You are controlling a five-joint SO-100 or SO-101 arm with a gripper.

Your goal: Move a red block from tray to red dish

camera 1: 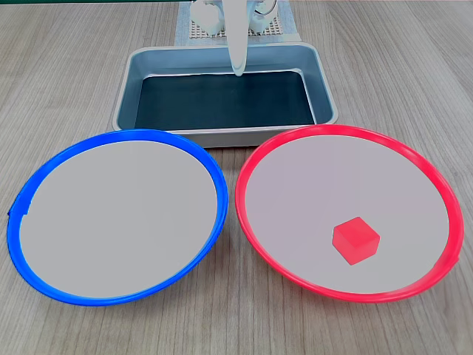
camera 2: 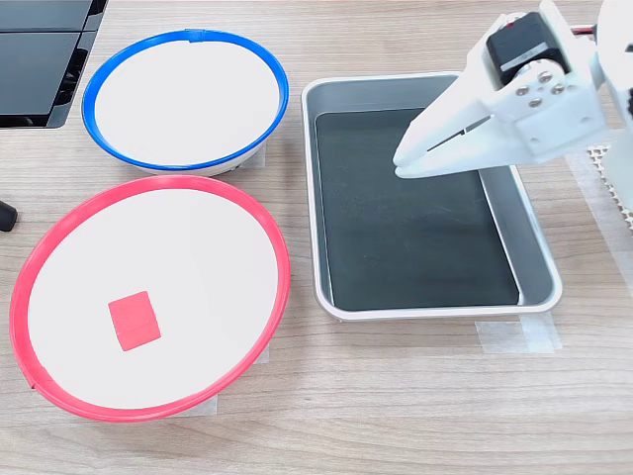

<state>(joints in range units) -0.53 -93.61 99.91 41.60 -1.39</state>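
The red block lies flat on the pale centre of the red dish, toward the near right of the dish in the first exterior view. Behind the dish stands the tray, its dark bottom showing. My white gripper hangs over the tray, tips pointing down, well apart from the block. Its jaws are pressed together with nothing between them.
A blue-rimmed plate of the same size sits beside the red dish. The arm's base stands on a white mesh mat behind the tray. A dark flat object lies at the second exterior view's top left.
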